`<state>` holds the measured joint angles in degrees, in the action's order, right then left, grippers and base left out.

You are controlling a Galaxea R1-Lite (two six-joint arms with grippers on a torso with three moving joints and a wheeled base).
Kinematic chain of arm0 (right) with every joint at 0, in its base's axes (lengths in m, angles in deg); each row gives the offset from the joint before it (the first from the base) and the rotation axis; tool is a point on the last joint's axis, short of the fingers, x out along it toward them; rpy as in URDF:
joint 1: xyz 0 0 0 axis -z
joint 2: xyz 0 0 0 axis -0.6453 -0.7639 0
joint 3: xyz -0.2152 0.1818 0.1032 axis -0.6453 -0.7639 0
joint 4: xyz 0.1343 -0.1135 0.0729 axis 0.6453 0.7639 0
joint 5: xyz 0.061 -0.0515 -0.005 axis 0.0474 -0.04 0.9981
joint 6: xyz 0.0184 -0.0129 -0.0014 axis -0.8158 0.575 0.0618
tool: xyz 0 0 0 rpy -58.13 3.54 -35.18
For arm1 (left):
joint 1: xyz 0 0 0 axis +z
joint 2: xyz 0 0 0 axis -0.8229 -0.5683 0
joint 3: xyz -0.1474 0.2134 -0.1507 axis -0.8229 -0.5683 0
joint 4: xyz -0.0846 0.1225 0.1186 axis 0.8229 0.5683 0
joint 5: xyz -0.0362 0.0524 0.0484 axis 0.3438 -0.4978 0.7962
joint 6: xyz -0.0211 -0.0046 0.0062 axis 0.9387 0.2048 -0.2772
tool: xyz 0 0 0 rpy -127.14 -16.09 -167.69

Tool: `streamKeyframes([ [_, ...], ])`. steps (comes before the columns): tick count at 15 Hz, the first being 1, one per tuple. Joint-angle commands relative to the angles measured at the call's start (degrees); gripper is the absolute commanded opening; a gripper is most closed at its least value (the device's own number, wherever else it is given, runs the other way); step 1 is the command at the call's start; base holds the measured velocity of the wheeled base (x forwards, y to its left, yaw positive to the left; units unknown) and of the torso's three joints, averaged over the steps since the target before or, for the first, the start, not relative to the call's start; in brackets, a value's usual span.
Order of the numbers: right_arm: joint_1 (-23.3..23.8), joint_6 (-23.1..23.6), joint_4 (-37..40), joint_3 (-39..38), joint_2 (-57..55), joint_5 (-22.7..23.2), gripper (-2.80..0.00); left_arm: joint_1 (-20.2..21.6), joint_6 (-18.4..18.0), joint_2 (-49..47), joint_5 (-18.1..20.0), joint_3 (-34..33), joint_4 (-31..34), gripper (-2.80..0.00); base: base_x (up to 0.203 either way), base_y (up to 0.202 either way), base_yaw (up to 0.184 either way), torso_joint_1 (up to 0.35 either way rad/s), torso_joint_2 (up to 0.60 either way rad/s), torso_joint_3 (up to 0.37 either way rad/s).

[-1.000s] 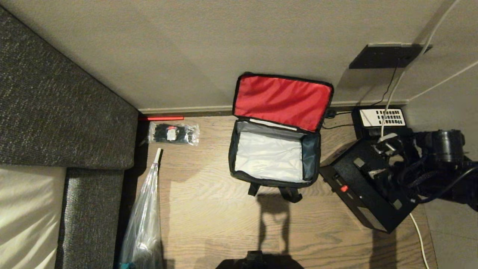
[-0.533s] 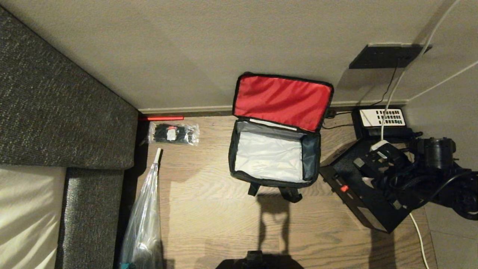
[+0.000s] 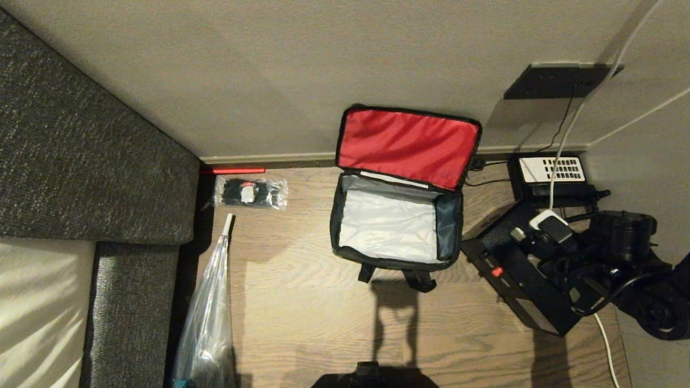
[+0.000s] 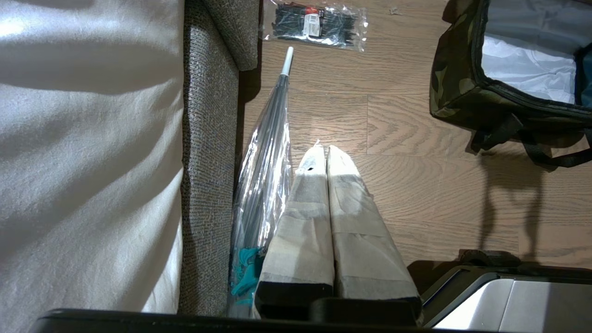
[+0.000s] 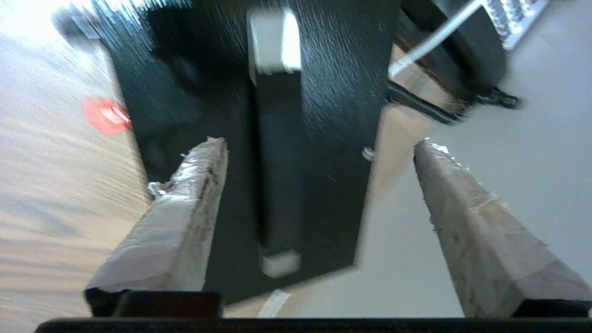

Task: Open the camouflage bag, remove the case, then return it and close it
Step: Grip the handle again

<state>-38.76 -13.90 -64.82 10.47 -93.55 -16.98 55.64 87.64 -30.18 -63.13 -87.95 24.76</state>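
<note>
The boxy soft fabric bag in green, brown and black camouflage (image 3: 396,229) stands on the wood-plank floor (image 3: 302,302) against the far skirting board. Its lid is thrown back against the wall, showing bright red lining, and its pale grey inside is open to view. Two black strap handles hang from its near side.

The flat black rectangular hard case (image 3: 525,275) lies out of the bag on the floor, just beside the bag's right side and turned at an angle, with a small red catch on the edge facing the bag. A black telephone with a white keypad panel (image 3: 552,173) sits beyond it in the far right corner, and a white cable runs down across the telephone and under the case.

The right gripper (image 5: 319,152) hovers over the case's top, its two tape-wrapped fingers (image 5: 185,203) spread wide and gripping nothing; the case's black handle lies between them.

The left gripper (image 4: 327,155) hangs near the grey woven sofa (image 4: 208,152) at the floor's left edge, its fingers pressed together and empty. A folded clear plastic umbrella (image 4: 266,152) lies along the sofa, and a clear packet of black ties (image 3: 250,193) lies near the far left corner.
</note>
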Motion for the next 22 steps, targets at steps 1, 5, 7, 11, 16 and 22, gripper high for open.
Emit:
streamKeyframes([
  [1,-0.12,1.71,-0.41,-1.92,-1.26,-6.76,0.00,0.00,0.04,0.11,-0.03,-0.18,0.00,-2.80,0.000,0.000,0.000,0.000,0.00,0.000],
  [5,-0.70,2.41,-1.13,-1.68,-4.70,-22.44,0.00,0.00,0.04,0.11,-0.03,-0.18,0.00,-2.80,0.000,0.000,0.000,0.000,0.00,0.000],
  [7,-1.83,0.42,-1.95,-3.15,-4.74,-23.04,0.00,0.00,0.04,0.11,-0.03,-0.18,0.00,-2.80,0.000,0.000,0.000,0.000,0.00,0.000],
  [11,-7.92,-6.38,-2.48,-2.38,-7.11,-28.95,0.00,0.00,0.04,0.11,-0.03,-0.18,0.00,-2.80,0.000,0.000,0.000,0.000,0.00,0.000],
  [16,-9.16,-9.30,-3.44,0.37,-9.34,-30.83,0.00,0.00,0.04,0.11,-0.03,-0.18,0.00,-2.80,0.000,0.000,0.000,0.000,0.00,0.000],
  [22,-8.95,-5.10,-6.25,5.44,-12.81,-33.75,0.00,0.00,0.04,0.11,-0.03,-0.18,0.00,-2.80,0.000,0.000,0.000,0.000,0.00,0.000],
])
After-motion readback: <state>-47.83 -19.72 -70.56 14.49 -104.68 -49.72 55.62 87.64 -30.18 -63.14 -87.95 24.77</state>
